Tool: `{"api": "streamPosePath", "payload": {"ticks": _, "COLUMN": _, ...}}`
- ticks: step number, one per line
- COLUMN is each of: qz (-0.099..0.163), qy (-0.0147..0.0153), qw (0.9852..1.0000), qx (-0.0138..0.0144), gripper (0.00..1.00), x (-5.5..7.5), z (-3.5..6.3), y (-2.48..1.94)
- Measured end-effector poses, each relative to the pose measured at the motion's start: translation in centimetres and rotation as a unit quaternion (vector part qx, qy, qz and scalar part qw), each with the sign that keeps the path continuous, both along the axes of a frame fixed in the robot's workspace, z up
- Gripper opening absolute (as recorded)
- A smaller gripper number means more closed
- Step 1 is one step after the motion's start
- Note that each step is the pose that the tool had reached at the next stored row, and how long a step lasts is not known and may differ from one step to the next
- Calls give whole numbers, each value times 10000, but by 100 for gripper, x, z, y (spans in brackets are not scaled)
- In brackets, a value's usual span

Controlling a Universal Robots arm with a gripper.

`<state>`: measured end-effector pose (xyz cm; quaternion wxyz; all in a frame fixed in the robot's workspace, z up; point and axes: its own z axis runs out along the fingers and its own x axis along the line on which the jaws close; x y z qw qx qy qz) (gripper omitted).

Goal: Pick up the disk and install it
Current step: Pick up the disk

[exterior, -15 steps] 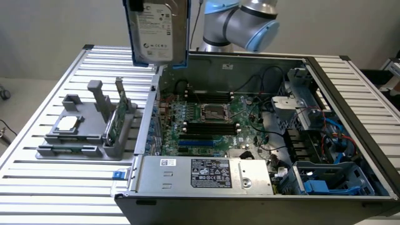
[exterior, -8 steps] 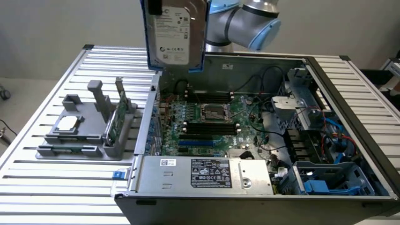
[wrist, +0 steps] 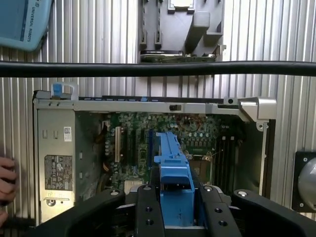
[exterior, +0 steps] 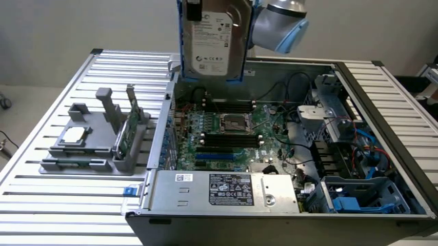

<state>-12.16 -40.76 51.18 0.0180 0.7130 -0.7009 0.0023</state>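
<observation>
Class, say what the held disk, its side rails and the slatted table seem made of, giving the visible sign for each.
Disk: silver-grey metal casing, dull sheen, white paper-like label. Rails: blue plastic, smooth moulded look. Table: pale ribbed metal, probably aluminium, faintly reflective.

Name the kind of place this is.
Probably a robotics lab bench for PC assembly: an open computer case on a slatted metal table, a grey parts fixture beside it, and the gripper holding the disk above the case.

The arm's light-blue cap (wrist: pixel 22 19) reads "UNIVERSAL ROBOTS"; the disk (exterior: pixel 213 43) label's print is illegible.
</observation>
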Motion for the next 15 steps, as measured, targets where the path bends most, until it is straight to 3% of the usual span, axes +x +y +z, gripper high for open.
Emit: {"api": "streamPosePath", "payload": {"ticks": 15, "qz": 0, "qy": 5, "qw": 10000, "qx": 1, "gripper": 33, "x": 667, "z": 0, "y": -264}}
